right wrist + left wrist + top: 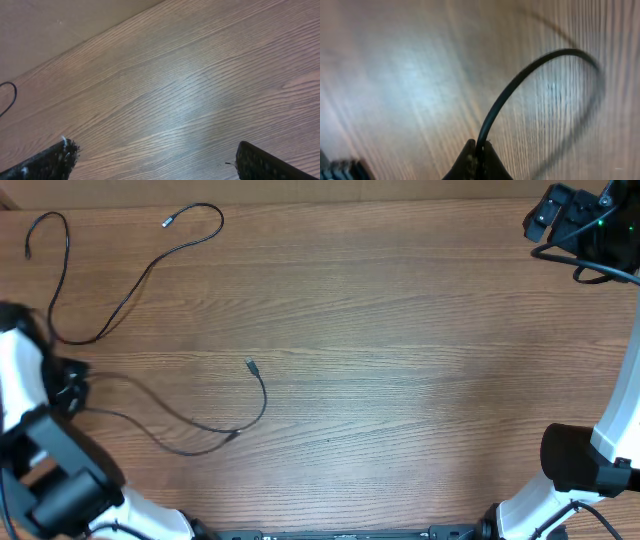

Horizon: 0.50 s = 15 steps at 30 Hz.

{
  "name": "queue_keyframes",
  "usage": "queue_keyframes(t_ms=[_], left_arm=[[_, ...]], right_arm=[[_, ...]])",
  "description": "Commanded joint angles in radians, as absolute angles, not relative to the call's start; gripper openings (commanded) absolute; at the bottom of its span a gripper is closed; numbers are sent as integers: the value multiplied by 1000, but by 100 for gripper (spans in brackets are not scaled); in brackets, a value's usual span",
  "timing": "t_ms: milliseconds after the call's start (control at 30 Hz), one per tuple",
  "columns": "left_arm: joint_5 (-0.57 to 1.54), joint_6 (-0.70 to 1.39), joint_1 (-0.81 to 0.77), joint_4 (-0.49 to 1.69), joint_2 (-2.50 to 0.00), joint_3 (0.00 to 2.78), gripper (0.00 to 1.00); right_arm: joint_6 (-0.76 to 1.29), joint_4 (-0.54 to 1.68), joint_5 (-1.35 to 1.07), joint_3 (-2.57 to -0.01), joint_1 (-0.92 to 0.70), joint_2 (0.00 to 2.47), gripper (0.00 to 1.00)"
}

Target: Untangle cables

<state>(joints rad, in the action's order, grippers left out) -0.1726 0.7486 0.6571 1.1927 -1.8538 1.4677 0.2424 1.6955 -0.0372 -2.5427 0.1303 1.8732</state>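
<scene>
Two thin black cables lie on the wooden table's left half. One cable (150, 268) snakes from the far left corner to a silver plug near the back edge. The other cable (264, 400) curves from a plug at mid-table back toward my left gripper (70, 385) at the left edge. In the left wrist view, the left gripper (479, 152) is shut on this cable (520, 80), which arcs up and away over the wood. My right gripper (545, 215) hovers at the far right corner; in its own view the right gripper (155, 160) is open with nothing between its fingers.
The table's back edge meets a plain board (50, 30) in the right wrist view. A short bit of black cable (12, 95) shows at that view's left edge. The right arm's base (575, 460) stands at the front right.
</scene>
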Motion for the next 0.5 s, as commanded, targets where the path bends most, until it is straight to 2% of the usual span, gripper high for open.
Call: queue_keyframes(t_ms=[0, 167, 467], left_arm=[[-154, 853, 753, 1218, -1775, 1492, 4], [-137, 851, 827, 1261, -1773, 1487, 4], [-96, 854, 836, 1277, -1773, 1486, 6]], right_arm=[[247, 1694, -36, -2546, 131, 1856, 100], [247, 1693, -36, -2546, 131, 1856, 100], [247, 1693, -36, -2546, 131, 1856, 100]])
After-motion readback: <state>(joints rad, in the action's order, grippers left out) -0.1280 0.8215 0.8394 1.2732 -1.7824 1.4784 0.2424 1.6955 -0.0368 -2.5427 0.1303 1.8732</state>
